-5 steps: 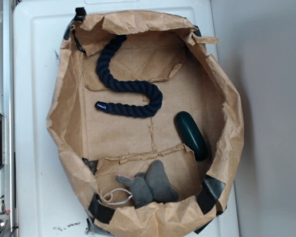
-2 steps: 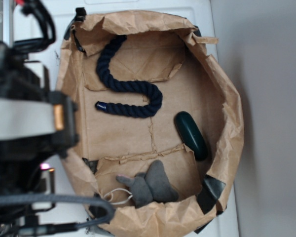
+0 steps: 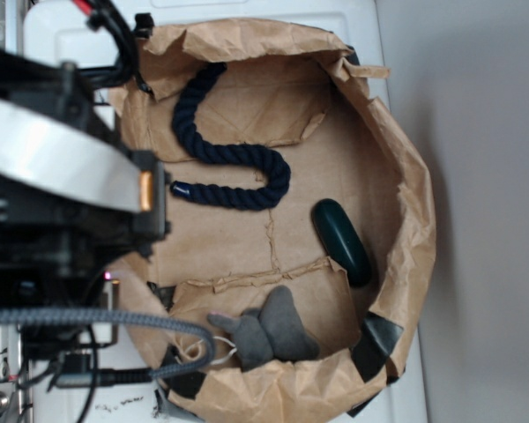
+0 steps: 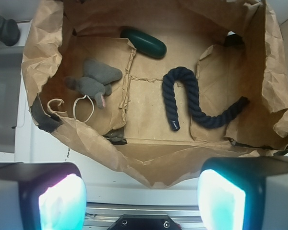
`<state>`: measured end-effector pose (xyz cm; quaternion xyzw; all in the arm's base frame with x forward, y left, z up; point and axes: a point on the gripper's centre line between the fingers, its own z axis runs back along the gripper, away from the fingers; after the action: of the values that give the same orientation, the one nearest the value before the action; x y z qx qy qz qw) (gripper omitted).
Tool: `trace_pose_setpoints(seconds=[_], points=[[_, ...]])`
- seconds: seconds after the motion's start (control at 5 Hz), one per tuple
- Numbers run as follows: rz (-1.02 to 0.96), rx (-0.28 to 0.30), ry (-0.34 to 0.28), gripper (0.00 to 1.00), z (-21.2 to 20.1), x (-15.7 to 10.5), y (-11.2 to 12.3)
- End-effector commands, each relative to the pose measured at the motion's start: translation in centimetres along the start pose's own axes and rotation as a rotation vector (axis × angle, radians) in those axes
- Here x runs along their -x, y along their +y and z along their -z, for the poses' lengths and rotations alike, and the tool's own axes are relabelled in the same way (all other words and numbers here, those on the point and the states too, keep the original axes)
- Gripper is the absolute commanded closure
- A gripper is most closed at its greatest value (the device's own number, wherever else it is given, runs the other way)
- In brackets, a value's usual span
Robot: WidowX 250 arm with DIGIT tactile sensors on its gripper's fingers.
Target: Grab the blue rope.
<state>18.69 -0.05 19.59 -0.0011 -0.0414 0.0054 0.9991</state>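
Observation:
The blue rope [image 3: 234, 155] lies in an S-curve on the floor of a cut-down brown paper bag [image 3: 416, 203], in its upper half. In the wrist view the rope [image 4: 169, 98] sits right of centre inside the bag, well ahead of my gripper [image 4: 141, 191]. The gripper is open, its lit pads [image 4: 62, 201] set wide apart with nothing between them, hovering over the white surface just outside the bag's near rim. In the exterior view my arm [image 3: 62, 185] covers the left side, and the fingers are hidden there.
A smooth dark green oblong object [image 3: 341, 240] lies against the bag's right wall. A grey plush toy [image 3: 264, 330] with a white cord lies at the bottom. The crumpled paper walls [image 4: 38, 48] stand up all round. The bag rests on a white top [image 3: 62, 53].
My arm has come into the exterior view from the left and moved up and right, reaching the bag's left rim. The rope, green object and plush have not moved.

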Motion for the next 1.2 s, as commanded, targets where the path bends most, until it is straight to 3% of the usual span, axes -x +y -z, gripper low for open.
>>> trace_pose_setpoints(seconds=[0.0,0.4,0.8,1.0], points=[[-0.015,-0.004,-0.026,0.0,-0.6,-0.3,0.3],[-0.015,-0.004,-0.026,0.0,-0.6,-0.3,0.3],[-0.018,0.055,-0.032,0.0,1.5,-1.8,2.3],[-0.019,0.045,-0.049,0.0,3.0,-2.8,2.8]])
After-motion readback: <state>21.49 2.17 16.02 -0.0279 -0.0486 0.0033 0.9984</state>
